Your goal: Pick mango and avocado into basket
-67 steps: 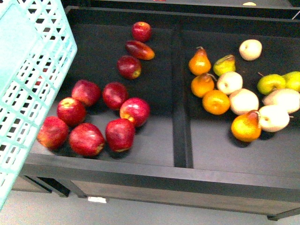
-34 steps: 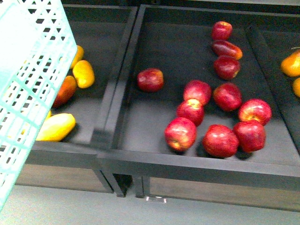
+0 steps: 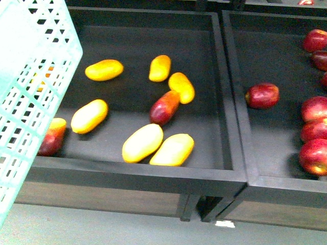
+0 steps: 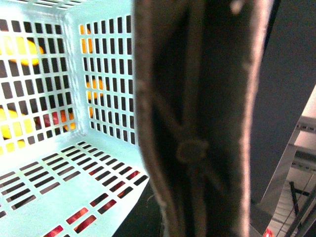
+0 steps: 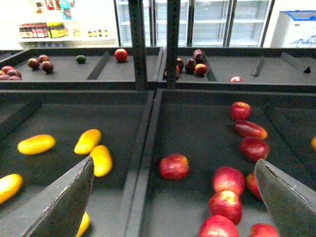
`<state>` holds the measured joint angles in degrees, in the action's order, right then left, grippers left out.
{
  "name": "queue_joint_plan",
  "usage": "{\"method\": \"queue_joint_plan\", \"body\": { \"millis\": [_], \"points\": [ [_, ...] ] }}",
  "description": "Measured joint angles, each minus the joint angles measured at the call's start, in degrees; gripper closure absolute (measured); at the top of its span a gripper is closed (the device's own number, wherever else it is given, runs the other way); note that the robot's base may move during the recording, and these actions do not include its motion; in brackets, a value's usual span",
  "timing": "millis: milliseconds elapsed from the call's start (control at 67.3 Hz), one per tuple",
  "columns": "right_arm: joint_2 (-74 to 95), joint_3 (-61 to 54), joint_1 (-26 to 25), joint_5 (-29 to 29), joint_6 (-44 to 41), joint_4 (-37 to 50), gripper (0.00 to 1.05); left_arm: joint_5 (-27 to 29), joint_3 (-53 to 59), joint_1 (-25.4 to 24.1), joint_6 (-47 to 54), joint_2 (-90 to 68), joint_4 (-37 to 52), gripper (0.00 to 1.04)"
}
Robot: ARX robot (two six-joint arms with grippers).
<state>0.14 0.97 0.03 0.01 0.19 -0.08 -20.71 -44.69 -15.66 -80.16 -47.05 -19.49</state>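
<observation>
Ahead of right end effector [image 5: 173, 162], wide open, empty: mango [image 5: 101, 160] lying in tray [image 5: 64, 116], well apart.

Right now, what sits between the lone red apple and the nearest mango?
Between apple and mango: only the black bin divider and bare floor, no fruit. Front view shows it.

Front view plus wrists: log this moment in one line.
basket: raised at left, no fruit seen inside | mangoes: in bin, untouched | right gripper: open, empty | left gripper: holding basket
</observation>
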Motion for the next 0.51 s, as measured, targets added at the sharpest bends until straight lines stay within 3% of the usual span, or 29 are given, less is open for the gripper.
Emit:
{"method": "queue_joint_plan", "body": {
  "millis": [505],
  "points": [
    [0.1,0.0,0.0,0.0,0.0,0.0,0.09,-0.1,-0.1,0.0,0.0,0.0,0.0,1.00]
  ]
}}
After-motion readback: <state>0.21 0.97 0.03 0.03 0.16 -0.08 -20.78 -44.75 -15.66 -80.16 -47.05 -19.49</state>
